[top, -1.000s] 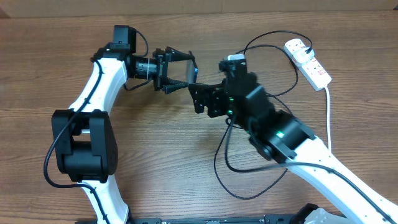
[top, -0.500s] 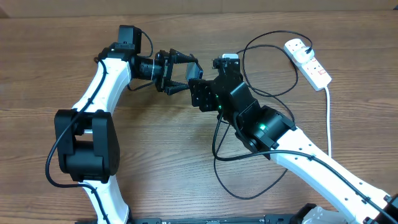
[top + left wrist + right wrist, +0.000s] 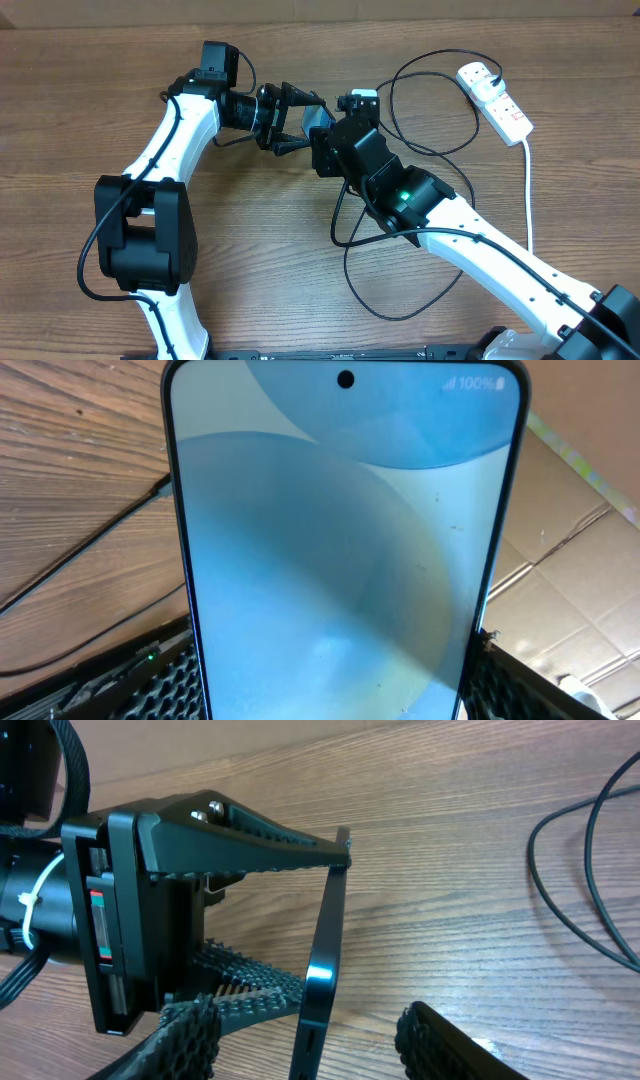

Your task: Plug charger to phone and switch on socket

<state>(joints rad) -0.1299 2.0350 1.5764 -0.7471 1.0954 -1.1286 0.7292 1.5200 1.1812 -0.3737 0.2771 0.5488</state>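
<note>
The phone [image 3: 345,550], its light blue screen lit, is gripped by its two long edges in my left gripper [image 3: 330,700], which is shut on it and holds it above the table [image 3: 318,118]. In the right wrist view the phone [image 3: 325,950] shows edge-on. It stands between the fingers [image 3: 185,1030] of my right gripper [image 3: 320,1040], with a gap on each side, so the jaws are open. The charger's black cable [image 3: 440,150] loops over the table behind the right arm and runs up to the white socket [image 3: 497,98] at the far right. I cannot see its connector tip.
A thick white lead [image 3: 527,190] runs from the socket toward the near edge on the right. Black cable loops [image 3: 580,880] lie on the wood right of the phone. The left arm's base [image 3: 232,353] stands at the near left.
My right gripper has moved down to straddle the phone's end, its jaws narrowing. The left gripper has shifted the phone slightly right.
</note>
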